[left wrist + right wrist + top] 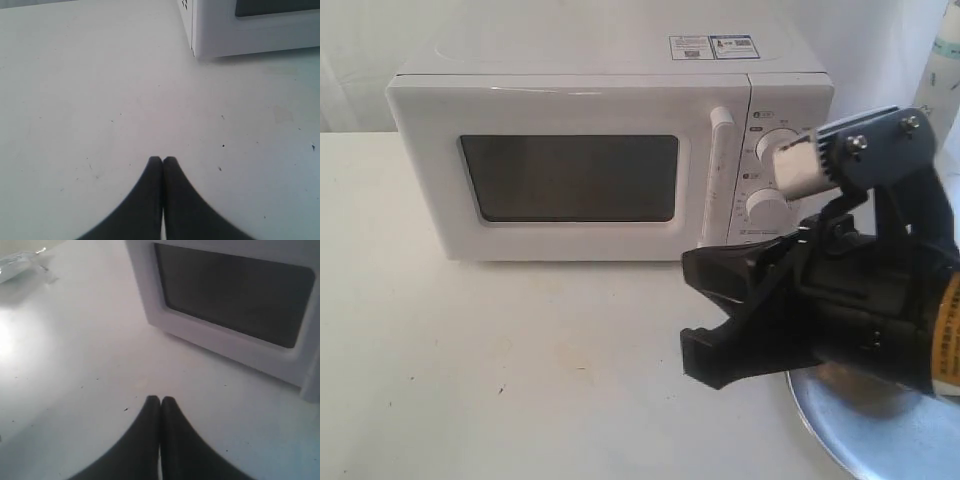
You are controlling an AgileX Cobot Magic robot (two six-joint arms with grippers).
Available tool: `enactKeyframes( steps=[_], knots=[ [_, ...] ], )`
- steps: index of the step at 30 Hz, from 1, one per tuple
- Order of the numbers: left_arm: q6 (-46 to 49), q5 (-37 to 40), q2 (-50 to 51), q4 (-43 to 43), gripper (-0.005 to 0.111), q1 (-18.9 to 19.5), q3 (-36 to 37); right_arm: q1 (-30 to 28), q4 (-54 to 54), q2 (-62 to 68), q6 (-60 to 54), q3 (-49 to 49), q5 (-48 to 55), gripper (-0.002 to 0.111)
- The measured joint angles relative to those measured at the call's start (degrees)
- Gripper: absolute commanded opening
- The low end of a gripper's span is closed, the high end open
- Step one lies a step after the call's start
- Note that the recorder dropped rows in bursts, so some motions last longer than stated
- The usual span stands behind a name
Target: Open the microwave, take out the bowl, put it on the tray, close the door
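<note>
The white microwave [600, 160] stands at the back of the table with its door [570, 178] shut; the white bar handle [720, 180] is next to the two dials [775, 145]. No bowl shows in any view. Part of the silver tray [890, 435] lies at the front right, under my right arm [860, 300]. My right gripper [160, 400] is shut with nothing in it, over bare table in front of the door's dark window [235, 295]. My left gripper [162, 160] is shut and holds nothing, above the table near the microwave's corner [195, 50].
A pale bottle-like object [945, 60] stands at the far right beside the microwave. A crumpled shiny wrapper [17, 265] lies on the table far from the right gripper. The white tabletop [470, 370] stretches in front of the microwave.
</note>
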Motion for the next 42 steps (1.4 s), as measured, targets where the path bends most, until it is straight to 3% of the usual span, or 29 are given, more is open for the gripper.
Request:
enactKeyframes(
  steps=[8, 12, 20, 24, 31, 38, 42],
  knots=[
    [0.0, 0.0, 0.0, 0.0, 0.000, 0.0, 0.0, 0.0, -2.6, -6.2, 0.2, 0.0, 10.4, 0.000],
    [0.0, 0.0, 0.0, 0.0, 0.000, 0.0, 0.0, -4.0, -2.8, -13.7, 0.2, 2.4, 11.2, 0.000],
    [0.0, 0.0, 0.0, 0.0, 0.000, 0.0, 0.0, -20.5, -5.8, -35.6, -4.3, 21.3, -22.8, 0.000],
    [0.0, 0.0, 0.0, 0.0, 0.000, 0.0, 0.0, -30.1, -1.7, -45.1, -4.3, 29.6, -27.9, 0.000],
    [0.0, 0.0, 0.0, 0.0, 0.000, 0.0, 0.0, -39.5, 3.6, -50.1, -1.4, 32.4, -27.4, 0.000],
    [0.0, 0.0, 0.0, 0.0, 0.000, 0.0, 0.0, -40.5, 14.2, -50.1, 5.1, 32.4, -18.6, 0.000],
    [0.0, 0.0, 0.0, 0.0, 0.000, 0.0, 0.0, -40.5, 21.8, -50.1, 14.3, 32.4, -12.3, 0.000]
  ],
)
